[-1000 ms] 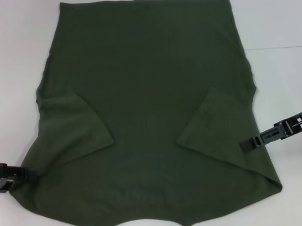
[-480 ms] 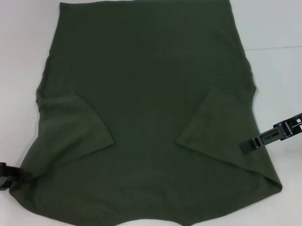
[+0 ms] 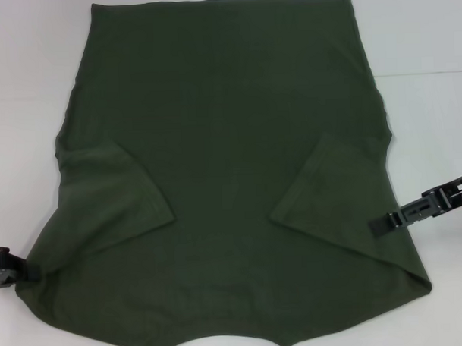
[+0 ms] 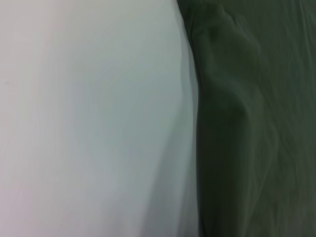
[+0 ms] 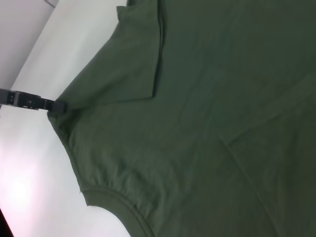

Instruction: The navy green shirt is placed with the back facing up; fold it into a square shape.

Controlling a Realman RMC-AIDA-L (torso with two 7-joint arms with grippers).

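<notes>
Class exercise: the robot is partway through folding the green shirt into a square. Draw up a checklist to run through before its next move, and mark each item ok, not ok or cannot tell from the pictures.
1. Shirt lies back up, no lettering showing: ok.
2. Both sleeves folded inward onto the body, left sleeve and right sleeve: ok.
3. Left gripper at the shirt's near left shoulder corner: ok; whether it grips the cloth: cannot tell.
4. Right gripper over the right side edge: ok; whether it grips the cloth: cannot tell.
5. Shirt already square: not ok; its full length lies spread on the table.
</notes>
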